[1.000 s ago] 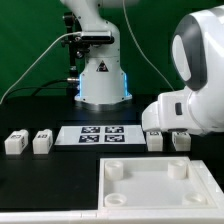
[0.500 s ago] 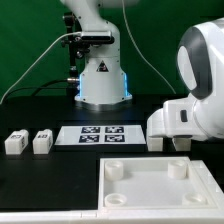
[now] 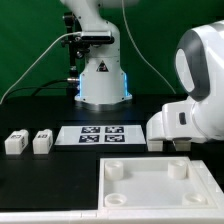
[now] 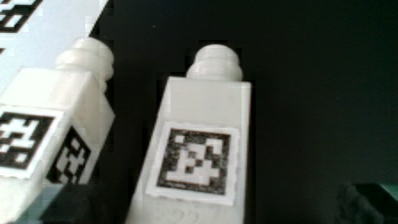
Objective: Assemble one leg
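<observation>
wrist view: leg beside second leg

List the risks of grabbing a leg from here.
1. The leg under the wrist sits close beside a second leg. A finger coming down in the narrow gap between them might shove either one askew.
2. In the exterior view the arm hides most of both, so alignment is hard to check from there.

The panel lies along the desk's near edge, with the marker board behind it. A leg and a second leg, seemingly apart, lie toward the exterior view's left edge.
</observation>
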`<state>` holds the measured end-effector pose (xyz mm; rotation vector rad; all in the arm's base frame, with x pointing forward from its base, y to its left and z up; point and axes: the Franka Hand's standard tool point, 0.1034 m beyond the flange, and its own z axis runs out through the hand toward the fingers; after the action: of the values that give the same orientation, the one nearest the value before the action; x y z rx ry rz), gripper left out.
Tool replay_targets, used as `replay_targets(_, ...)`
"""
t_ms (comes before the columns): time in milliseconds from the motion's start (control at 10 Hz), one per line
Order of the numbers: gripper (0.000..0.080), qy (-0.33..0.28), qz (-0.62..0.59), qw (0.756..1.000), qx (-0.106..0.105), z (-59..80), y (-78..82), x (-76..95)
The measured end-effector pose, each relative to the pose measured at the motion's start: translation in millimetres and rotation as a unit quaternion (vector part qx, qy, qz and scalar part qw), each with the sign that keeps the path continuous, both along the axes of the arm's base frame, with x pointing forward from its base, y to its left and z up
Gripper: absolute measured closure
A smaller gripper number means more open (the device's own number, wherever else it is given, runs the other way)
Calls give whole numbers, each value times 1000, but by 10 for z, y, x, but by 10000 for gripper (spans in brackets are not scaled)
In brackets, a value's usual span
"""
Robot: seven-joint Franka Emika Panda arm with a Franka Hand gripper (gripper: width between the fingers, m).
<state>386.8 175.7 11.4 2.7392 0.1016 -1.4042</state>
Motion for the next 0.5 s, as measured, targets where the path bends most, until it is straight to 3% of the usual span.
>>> replay_targets(100,275,0,0,1000,0,0,0,0)
replay_targets(200,275,0,0,1000,0,0,0,0)
replay_targets(400,508,1,0,1000,0,2,1,-2)
replay_targets(500,508,1,0,1000,0,2,1,-2)
